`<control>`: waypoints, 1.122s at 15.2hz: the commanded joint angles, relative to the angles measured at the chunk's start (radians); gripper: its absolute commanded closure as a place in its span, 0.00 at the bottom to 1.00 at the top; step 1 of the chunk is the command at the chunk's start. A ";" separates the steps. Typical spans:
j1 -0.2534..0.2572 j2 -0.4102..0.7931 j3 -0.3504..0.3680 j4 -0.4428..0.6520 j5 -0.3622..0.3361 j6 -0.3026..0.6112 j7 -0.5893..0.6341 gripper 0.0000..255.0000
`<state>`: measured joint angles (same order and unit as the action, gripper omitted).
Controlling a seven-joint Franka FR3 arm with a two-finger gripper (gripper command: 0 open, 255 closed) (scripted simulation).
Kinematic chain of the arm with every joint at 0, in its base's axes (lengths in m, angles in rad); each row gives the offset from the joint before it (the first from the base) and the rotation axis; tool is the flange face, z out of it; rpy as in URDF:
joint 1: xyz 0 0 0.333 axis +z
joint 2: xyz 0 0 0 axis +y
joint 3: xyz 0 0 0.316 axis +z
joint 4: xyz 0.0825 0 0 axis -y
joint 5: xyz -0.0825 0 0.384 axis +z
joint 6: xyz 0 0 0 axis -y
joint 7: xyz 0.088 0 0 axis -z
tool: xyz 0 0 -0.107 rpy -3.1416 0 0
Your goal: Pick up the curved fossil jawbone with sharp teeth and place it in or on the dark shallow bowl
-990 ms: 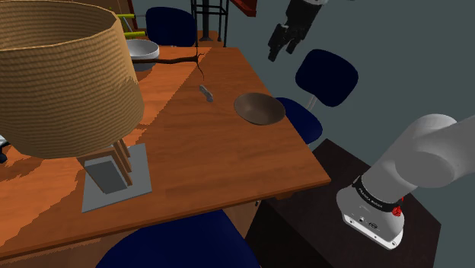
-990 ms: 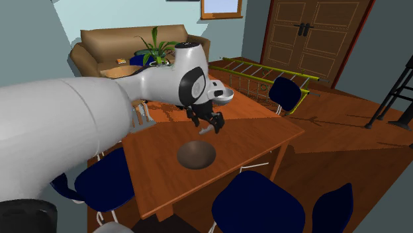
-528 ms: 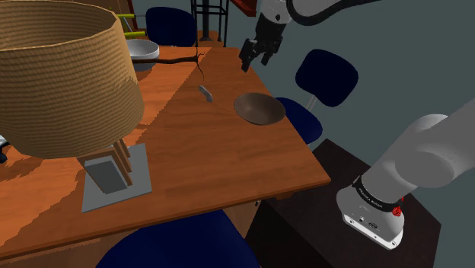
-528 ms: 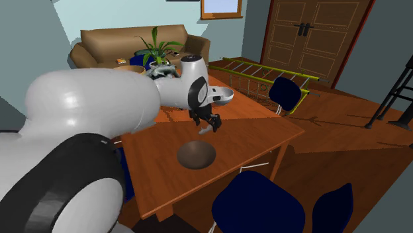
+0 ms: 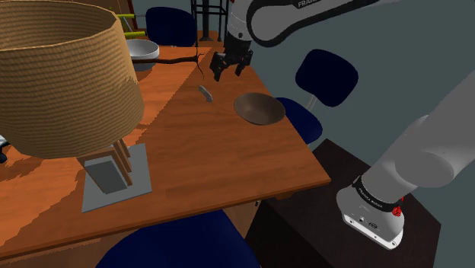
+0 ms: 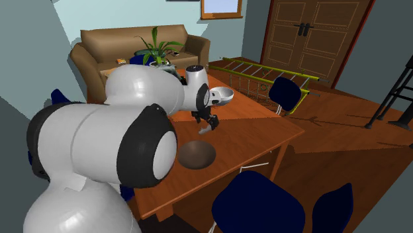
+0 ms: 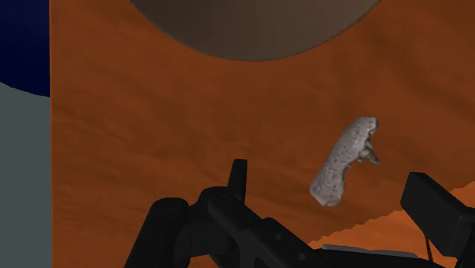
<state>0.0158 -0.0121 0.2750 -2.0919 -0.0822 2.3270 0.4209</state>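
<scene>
Black end effector open and empty, now lower, closer to grey jawbone, dark bowl unmoved

**Arm and tool, pose at the moment shown.** The white arm is seen at the shoulder view's lower right, where its lowest link is inclined up and to the right and is cut by the frame edge. The upper link is laid along that view's top edge, directed to the left. From it the wrist is bent downward, and the black tool is pointed down. In the wrist view the two fingers are shown spread well apart. In the second exterior view the near links are drawn large in the foreground, the tool being seen beyond them.
</scene>
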 commanded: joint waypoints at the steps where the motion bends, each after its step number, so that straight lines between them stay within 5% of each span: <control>1: 0.006 0.076 0.008 0.051 -0.026 0.025 0.044 0.00; 5: 0.031 0.225 0.007 0.169 -0.080 0.055 0.121 0.00; 17: 0.042 0.301 -0.008 0.170 -0.115 0.126 0.144 0.00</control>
<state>0.0576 0.2882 0.2672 -1.9225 -0.1969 2.4526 0.5648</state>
